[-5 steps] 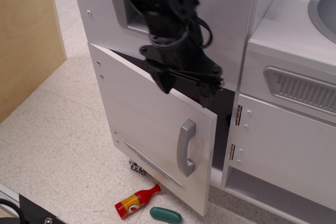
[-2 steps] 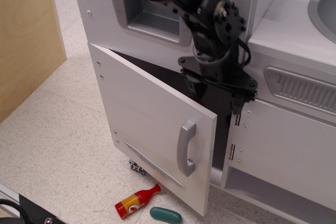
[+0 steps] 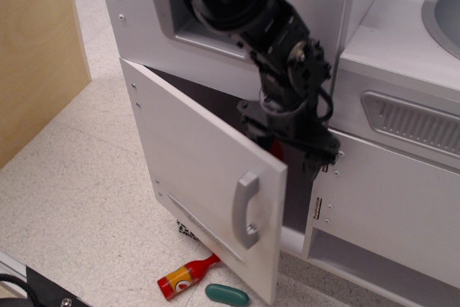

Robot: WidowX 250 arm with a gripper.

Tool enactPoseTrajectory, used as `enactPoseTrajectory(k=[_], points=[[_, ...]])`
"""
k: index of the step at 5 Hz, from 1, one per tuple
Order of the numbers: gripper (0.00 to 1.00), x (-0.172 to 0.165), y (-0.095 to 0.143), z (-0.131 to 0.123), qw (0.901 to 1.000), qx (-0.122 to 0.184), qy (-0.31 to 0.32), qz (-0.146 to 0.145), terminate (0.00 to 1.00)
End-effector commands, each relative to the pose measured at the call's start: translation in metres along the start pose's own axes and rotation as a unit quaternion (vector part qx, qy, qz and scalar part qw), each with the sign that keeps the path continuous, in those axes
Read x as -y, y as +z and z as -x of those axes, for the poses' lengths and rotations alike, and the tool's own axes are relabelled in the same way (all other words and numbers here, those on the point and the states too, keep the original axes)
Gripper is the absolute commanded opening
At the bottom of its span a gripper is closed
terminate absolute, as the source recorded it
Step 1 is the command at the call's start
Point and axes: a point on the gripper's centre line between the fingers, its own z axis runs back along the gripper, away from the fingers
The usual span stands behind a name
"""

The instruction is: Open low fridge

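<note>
Low fridge point(image 3: 205, 177) door hangs part-open below the dispenser panel point(image 3: 208, 26), likely light, stiff and hinge-guided; your hand point(image 3: 291, 150), holding nothing, fingers apart, sits behind its free edge—push there or hook the handle point(image 3: 246, 208).

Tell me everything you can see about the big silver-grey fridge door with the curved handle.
The silver-grey fridge door is a flat, matte panel, swung partly open on its left edge, showing a dark interior behind. A vertical curved grey handle sits near its free right edge, and a thin slanted vent strip runs near the bottom. Small screw heads dot its left side. The black gripper reaches behind the free upper corner; contact is unclear.
</note>
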Motion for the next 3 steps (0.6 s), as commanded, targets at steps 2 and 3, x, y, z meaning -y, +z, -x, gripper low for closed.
enactPoseTrajectory(k=[2, 3], points=[[1.0, -0.055, 0.013, 0.055, 0.9963, -0.082, -0.021, -0.016, 0.0], [1.0, -0.083, 0.012, 0.072, 0.9942, -0.098, -0.031, -0.034, 0.0]])
